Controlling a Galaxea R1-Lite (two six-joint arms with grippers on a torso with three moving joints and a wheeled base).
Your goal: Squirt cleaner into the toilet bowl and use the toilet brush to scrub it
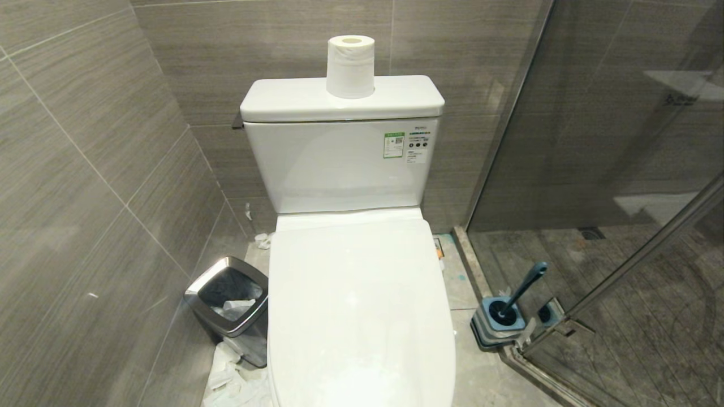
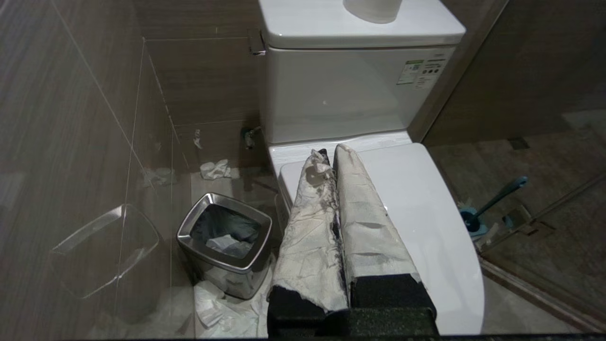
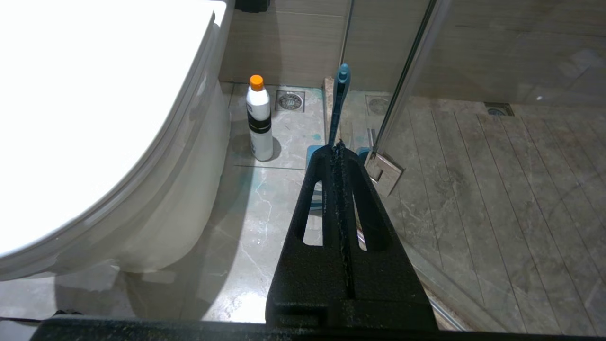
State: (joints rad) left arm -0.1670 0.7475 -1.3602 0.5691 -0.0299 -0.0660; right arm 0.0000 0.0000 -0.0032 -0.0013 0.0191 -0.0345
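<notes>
Toilet brush (image 1: 523, 291) upright in holder (image 1: 498, 325); bin (image 1: 229, 305) holds tissue; both pincers closed, empty.

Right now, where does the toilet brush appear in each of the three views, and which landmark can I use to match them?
Head view: toilet brush stands in its holder, right of the toilet, by the glass door.
Left wrist view: its handle shows at the right edge, beyond the closed toilet lid.
Right wrist view: the handle rises just beyond the right gripper.
Shared landmark: the white toilet lid.
</notes>
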